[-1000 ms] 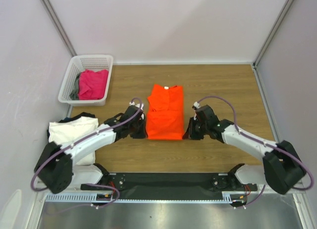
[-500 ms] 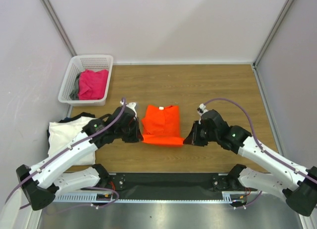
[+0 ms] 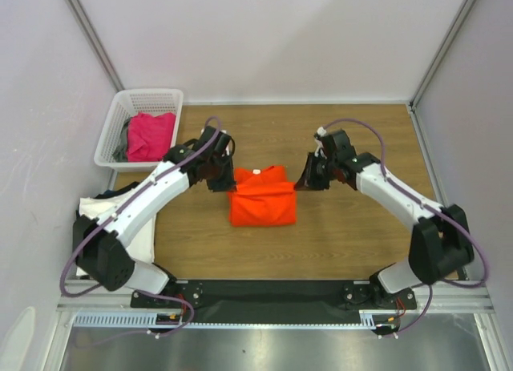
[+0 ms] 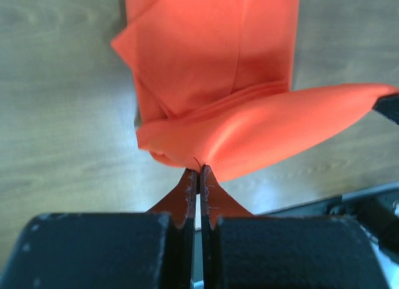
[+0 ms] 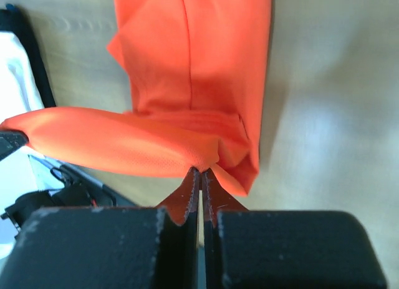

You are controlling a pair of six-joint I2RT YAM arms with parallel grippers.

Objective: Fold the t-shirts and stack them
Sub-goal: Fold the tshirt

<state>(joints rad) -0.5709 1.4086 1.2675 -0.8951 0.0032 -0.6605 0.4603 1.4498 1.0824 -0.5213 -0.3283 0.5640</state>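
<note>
The bright orange t-shirt (image 3: 262,199) lies folded on the wooden table between my arms. My left gripper (image 3: 228,179) is shut on one corner of its lifted edge at the shirt's far left, and the pinch shows in the left wrist view (image 4: 199,170). My right gripper (image 3: 304,179) is shut on the opposite corner, also seen in the right wrist view (image 5: 201,171). The held edge spans between both grippers above the lower layer (image 4: 212,64) (image 5: 193,64). A white t-shirt (image 3: 112,212) lies on a dark one (image 3: 138,187) at the left. The magenta-pink (image 3: 151,136) and grey (image 3: 122,144) shirts sit in the basket.
The white lattice basket (image 3: 148,92) stands at the far left corner by the wall. Grey walls close in the table on the left, back and right. The black base rail (image 3: 264,292) runs along the near edge.
Both grippers lifted the near hem of the orange shirt and carried it away from the bases toward the collar end, so the shirt is now folded to about half its length.
</note>
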